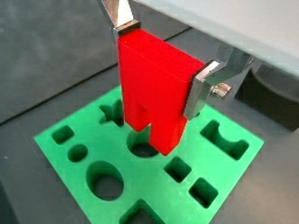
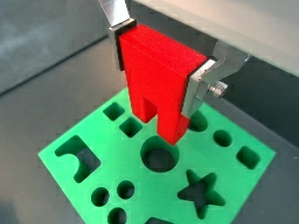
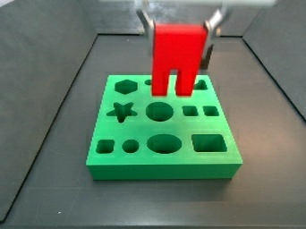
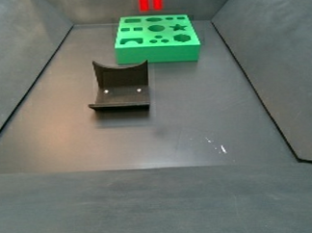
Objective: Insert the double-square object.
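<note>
Room around the green board [image 4: 156,38] is decent: it sits at the far end of a dark grey surface [image 4: 186,137] boxed in by sloped dark walls, with the dark curved block [image 4: 119,89] well apart from it nearer the middle and open floor all round. The claw [image 3: 180,20] hangs over the board's middle, its silver fingers [image 2: 201,87] clamped on the sides of the double-square object [image 1: 156,83]. That red piece is upright, legs down, hanging just above the cutouts in both wrist views.
</note>
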Robot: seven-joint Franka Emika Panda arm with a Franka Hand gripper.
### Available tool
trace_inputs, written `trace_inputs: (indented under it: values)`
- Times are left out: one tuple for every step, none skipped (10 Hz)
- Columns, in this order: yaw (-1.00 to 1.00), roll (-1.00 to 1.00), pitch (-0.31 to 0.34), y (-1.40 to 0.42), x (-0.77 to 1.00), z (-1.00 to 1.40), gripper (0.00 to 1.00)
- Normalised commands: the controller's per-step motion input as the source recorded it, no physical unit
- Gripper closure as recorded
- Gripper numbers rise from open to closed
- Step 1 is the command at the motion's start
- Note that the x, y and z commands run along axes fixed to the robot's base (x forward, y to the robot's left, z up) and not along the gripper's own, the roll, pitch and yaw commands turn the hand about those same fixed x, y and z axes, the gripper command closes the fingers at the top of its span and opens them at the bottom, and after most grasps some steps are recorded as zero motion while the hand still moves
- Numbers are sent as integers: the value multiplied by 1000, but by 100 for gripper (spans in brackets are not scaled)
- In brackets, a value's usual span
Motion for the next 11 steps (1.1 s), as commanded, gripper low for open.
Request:
trace_inputs:
  values:
    - [0,144,229,0,520,-620,100]
    - [0,143,237,0,520,-591,100]
    - [0,144,247,0,526,-500,100]
    - [0,136,259,0,509,-337,100]
    - [0,70,267,63,431,-149,100]
    - [0,11,250,57,403,-51,100]
    - [0,0,230,0,420,-17,100]
    - [0,-3,187,0,494,0,100]
    - [0,-66,139,0,500,0,100]
    - [0,-101,76,0,491,0,100]
    - [0,0,99,0,589,-209,100]
